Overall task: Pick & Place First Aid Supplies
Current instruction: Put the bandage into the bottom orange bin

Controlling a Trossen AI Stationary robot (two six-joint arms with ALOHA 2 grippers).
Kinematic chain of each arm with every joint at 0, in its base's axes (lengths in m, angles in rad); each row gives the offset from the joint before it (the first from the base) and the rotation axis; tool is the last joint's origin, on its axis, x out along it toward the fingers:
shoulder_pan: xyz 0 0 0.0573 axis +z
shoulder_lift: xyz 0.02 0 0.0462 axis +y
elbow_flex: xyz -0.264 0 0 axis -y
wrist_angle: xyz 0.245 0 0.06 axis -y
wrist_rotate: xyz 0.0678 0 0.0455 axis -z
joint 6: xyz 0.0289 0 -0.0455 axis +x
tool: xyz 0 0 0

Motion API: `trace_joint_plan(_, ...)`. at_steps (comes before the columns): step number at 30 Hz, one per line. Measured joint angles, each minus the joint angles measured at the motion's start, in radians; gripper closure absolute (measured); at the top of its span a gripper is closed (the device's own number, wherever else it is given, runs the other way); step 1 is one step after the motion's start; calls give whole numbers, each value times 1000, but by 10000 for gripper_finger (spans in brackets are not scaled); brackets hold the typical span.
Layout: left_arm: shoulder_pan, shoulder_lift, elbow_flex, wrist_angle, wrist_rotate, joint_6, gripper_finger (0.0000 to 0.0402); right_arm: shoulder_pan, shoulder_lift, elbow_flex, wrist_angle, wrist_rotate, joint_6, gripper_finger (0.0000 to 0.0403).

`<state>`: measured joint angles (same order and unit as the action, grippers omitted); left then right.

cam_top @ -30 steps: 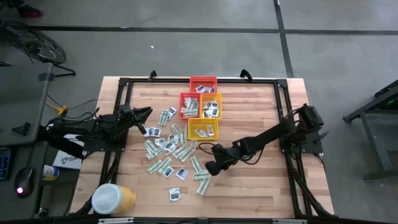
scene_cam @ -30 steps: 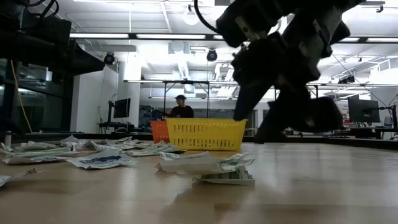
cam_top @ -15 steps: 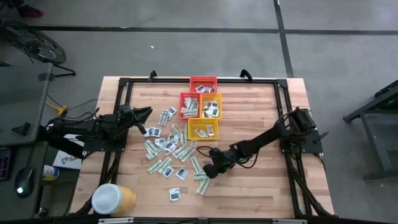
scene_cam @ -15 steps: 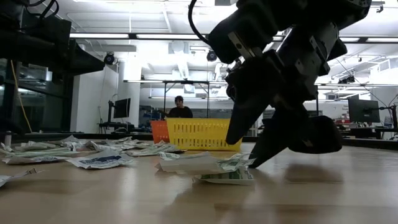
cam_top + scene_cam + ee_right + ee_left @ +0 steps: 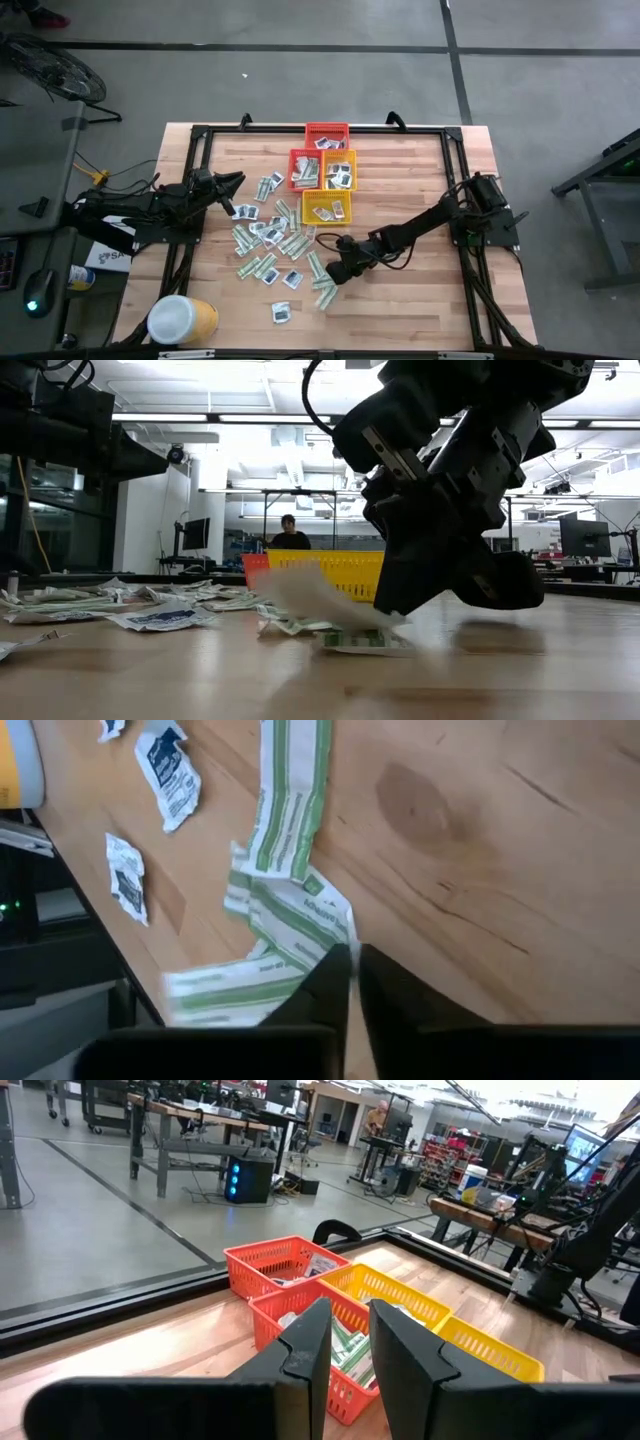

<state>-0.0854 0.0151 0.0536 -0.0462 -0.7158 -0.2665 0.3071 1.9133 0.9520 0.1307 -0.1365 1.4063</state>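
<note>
Several first aid supplies (image 5: pixel 265 236), green-and-white strips and white squares with blue marks, lie loose on the wooden table left of centre. My right gripper (image 5: pixel 330 272) is down at the near right edge of this scatter, shut on a green-and-white strip packet (image 5: pixel 300 915). In the low view that packet (image 5: pixel 310 598) shows blurred, beside the gripper (image 5: pixel 400 615). My left gripper (image 5: pixel 238 181) waits level at the table's left, its fingers (image 5: pixel 310 1342) a little apart with nothing between them. My right gripper pinches the green-and-white strip packet at one end's edge (image 5: pixel 338 938) between its two fingertips. The fingers slant down at it from the table's right side. In the low view the packet's free end (image 5: pixel 290 588) stands tilted up off the table, over another packet (image 5: pixel 365 643).
Two red baskets (image 5: pixel 327 133) (image 5: pixel 304 168), an orange one (image 5: pixel 339 170) and a yellow one (image 5: pixel 326 208) stand together at the far middle, each with packets inside. A yellow tub with a white lid (image 5: pixel 182 319) lies at the near left corner. Bare wood stretches right of the gripper.
My right gripper has sunk onto the packets at the scatter's near right edge and shut, taking hold of the green-and-white strip. The strip's free end has tipped up from lying flat.
</note>
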Motion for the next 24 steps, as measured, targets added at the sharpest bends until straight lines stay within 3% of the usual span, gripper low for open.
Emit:
trace_joint_plan(10,0,0,0,0,0,0,328,0,-47,11,-16,-1,-40,402)
trace_joint_plan(18,0,0,0,0,0,0,328,-8,-172,89,-224,41,-120,402)
trace_joint_plan(24,0,0,0,0,0,0,328,-24,-193,121,-292,35,-155,403)
